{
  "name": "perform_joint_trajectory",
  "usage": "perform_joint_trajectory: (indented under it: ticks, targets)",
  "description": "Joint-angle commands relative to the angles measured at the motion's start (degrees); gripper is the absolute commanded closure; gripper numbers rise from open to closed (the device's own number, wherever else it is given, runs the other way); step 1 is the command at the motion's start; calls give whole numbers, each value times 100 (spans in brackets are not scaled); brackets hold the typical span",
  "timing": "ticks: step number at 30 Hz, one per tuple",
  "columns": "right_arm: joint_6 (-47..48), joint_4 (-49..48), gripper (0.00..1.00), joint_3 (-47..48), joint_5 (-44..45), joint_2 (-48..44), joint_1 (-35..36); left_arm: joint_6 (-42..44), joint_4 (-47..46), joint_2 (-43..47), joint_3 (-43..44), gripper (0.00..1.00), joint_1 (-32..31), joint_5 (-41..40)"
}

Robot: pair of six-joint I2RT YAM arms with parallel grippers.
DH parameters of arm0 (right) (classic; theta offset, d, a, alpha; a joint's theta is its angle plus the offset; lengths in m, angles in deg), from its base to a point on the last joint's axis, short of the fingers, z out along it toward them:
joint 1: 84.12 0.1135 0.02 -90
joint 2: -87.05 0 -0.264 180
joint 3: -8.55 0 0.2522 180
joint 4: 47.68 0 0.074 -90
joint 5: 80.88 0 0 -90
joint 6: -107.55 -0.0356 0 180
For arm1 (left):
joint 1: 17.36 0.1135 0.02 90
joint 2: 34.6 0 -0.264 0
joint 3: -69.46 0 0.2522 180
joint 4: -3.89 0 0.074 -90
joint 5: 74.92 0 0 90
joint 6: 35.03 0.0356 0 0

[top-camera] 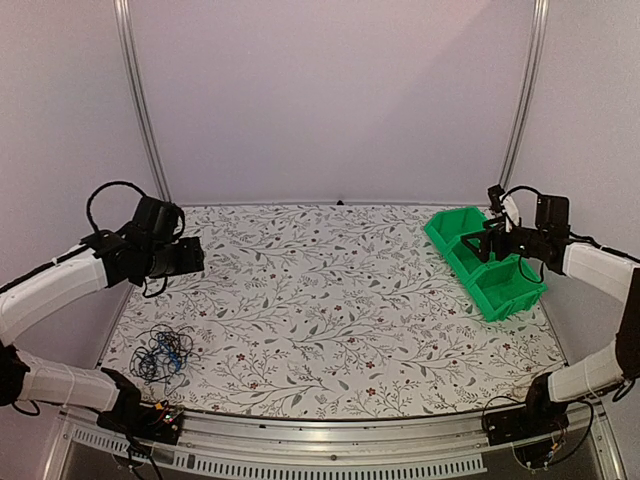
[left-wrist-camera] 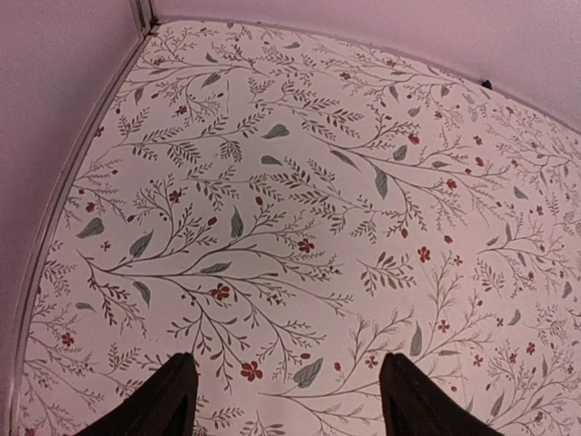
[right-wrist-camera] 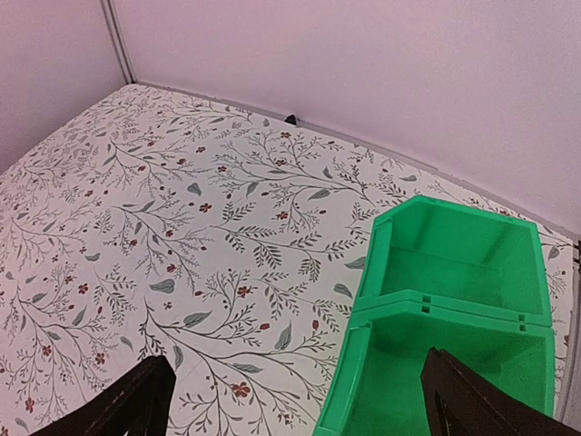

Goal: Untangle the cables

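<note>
The cables (top-camera: 162, 352) lie as a small loose tangle of thin black wires with one blue wire, near the table's front left corner. My left gripper (top-camera: 197, 257) hovers above the table's left side, behind the tangle and well apart from it, open with nothing between its fingers (left-wrist-camera: 172, 400). In the left wrist view only bare floral cloth shows. My right gripper (top-camera: 487, 240) hangs open and empty over the green bins, its fingers (right-wrist-camera: 136, 404) spread wide. The cables do not show in either wrist view.
Three green bins (top-camera: 485, 262) stand joined at the back right; in the right wrist view the bins (right-wrist-camera: 454, 300) look empty. The floral tablecloth (top-camera: 340, 300) covers the table. Metal frame posts (top-camera: 140, 100) rise at the back corners.
</note>
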Motion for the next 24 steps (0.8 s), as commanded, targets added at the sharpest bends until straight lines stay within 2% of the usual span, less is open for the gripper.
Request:
perform_joint_trajectory:
  ticks: [1,3,7,11,24]
  targets:
    - [311,-14,1,-86,-637,73,-32,-1942,1754,152,-293,28,-631,-627]
    - [355,29,2,-53,-719,91,-36,-2495,2187,124,-507,21,-950,-819]
    - [368,288,2,82,-1051,181,-21,-3714,3012,-118,-821,16,-1501,-1132]
    - [530,430,3,105,-1096,240,95,-4654,3094,-200,-1172,15,-1798,-1197]
    - [750,601,4,135,-1031,343,273,-4405,2239,-1291,-1277,11,-1799,-1441]
